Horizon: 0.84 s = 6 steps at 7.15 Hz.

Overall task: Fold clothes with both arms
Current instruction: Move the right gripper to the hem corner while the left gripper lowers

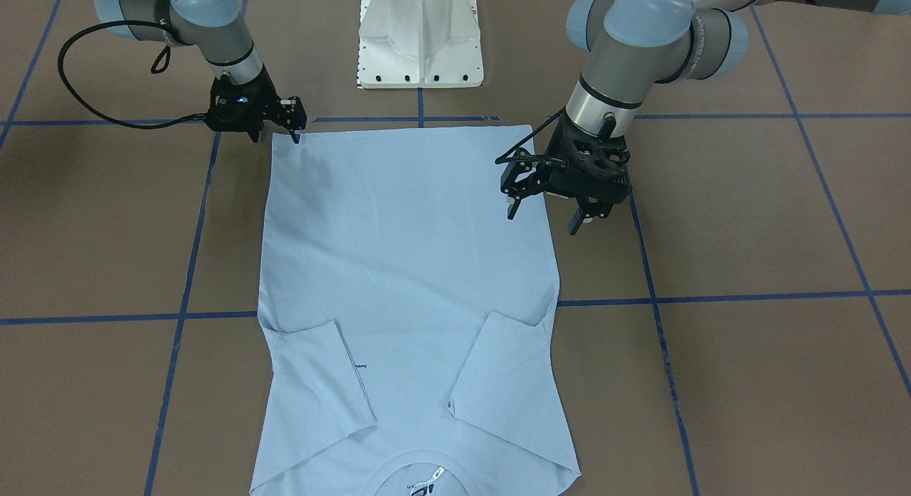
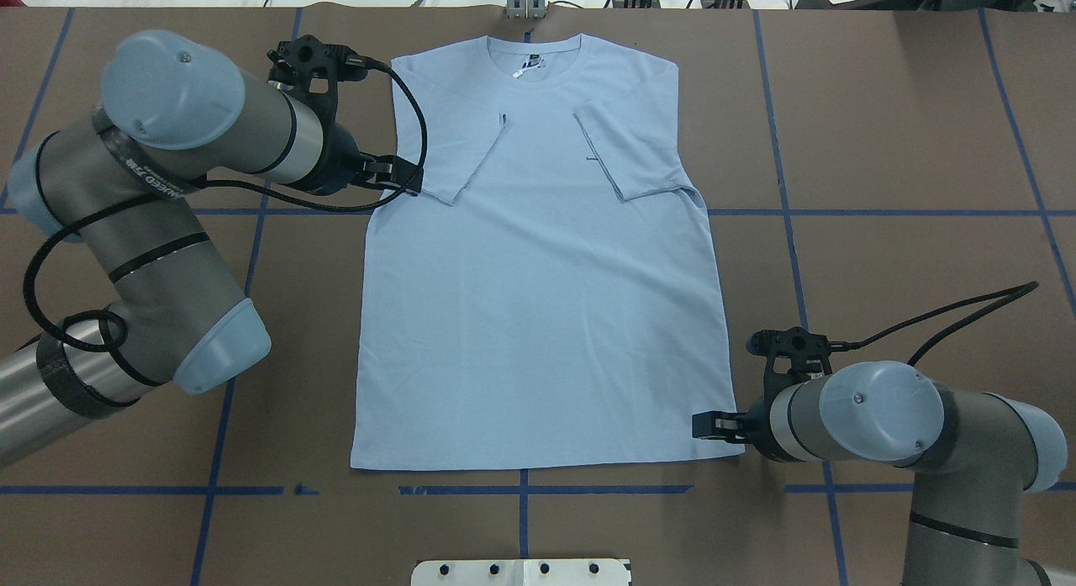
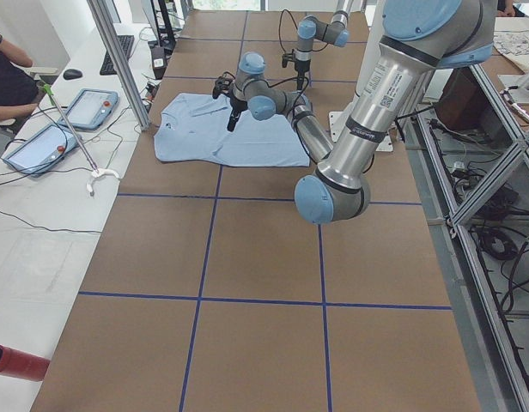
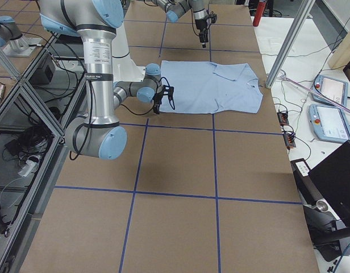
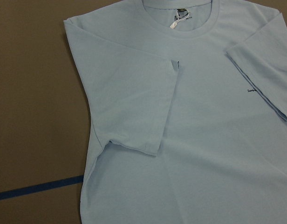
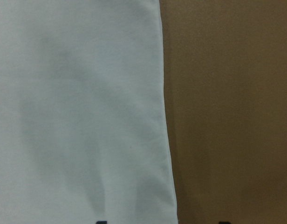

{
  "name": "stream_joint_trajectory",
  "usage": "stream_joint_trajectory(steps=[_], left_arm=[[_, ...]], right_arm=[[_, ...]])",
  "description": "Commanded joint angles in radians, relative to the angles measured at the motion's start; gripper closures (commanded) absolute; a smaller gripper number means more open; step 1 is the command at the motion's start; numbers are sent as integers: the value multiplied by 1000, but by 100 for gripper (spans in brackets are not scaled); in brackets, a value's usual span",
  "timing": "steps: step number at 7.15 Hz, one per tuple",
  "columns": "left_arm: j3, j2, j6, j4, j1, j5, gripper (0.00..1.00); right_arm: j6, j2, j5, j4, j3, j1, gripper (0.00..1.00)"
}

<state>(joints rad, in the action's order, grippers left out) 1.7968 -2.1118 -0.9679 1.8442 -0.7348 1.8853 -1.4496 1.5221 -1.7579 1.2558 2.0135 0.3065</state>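
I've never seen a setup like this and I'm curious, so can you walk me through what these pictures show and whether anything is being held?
This is a robot's left arm and right arm, each ending in a two-finger gripper, at a brown table. One camera looks down from behind the robot and one faces it. Two more stand at the table's ends, and one sits on each wrist. A pale blue T-shirt lies flat with both sleeves folded inward and its collar on the far side from the robot. The left gripper hangs open above the shirt's side edge. The right gripper sits open at a hem corner. Neither holds anything.
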Motion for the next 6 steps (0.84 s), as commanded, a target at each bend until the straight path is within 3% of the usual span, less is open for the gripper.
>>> stream_joint_trajectory(steps=[1,2,3,6], left_arm=[[-1,1,0,1,-2,0,0],[-1,1,0,1,0,0,0],[-2,1,0,1,-2,-2,0],[-17,1,0,6,3,-2,0]], right_arm=[[1,0,-6,1,-7,-1,58],[2,0,-12,1,-7,-1,76],[2,0,-14,1,-3,0,100],[2,-3,-31,-2,25,3,100]])
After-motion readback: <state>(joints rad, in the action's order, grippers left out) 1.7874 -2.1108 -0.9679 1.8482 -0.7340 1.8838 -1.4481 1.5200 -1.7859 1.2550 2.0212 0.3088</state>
